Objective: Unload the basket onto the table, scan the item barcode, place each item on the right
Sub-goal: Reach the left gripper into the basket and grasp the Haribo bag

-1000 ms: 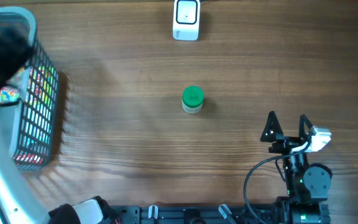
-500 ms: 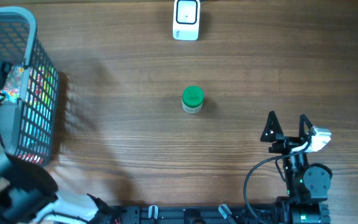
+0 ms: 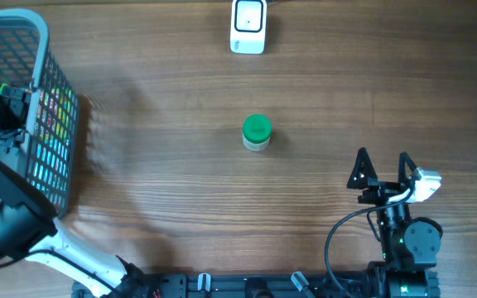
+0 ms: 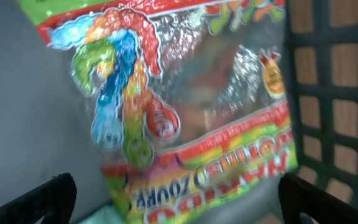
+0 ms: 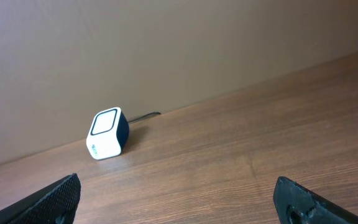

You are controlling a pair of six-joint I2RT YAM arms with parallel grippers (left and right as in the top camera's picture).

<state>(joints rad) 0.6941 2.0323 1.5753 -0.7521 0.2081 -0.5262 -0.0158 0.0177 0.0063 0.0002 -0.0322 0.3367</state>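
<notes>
Wood-grain table [image 3: 172,190], plain beige wall behind it in right wrist view. Dark wire basket [image 3: 56,141] at far left edge of table, grey rim, colourful packs showing through mesh. Left arm [image 3: 7,219], black and white, reaching from near left over basket. Left gripper [image 4: 179,202] down inside basket, fingers spread wide, gripping nothing, dark fingertips [image 4: 42,199] just visible at both lower corners of left wrist view. Candy bag [image 4: 191,106] straight ahead of it and close: clear plastic, rainbow gummy-worm print, red, yellow and green band with upside-down lettering, grey surface to its left, dark mesh to its right. Touching the bag or not: cannot tell. White scanner [image 3: 248,26] at far centre of table, dark-framed window on top, thin cable behind, well apart from basket. Green-lidded jar [image 3: 257,132] upright mid-table, nearer than scanner, apart from everything else. Right gripper [image 3: 383,157] at near right, well above bare wood, jaws fully apart, empty, pointed toward far edge with scanner in its view.
</notes>
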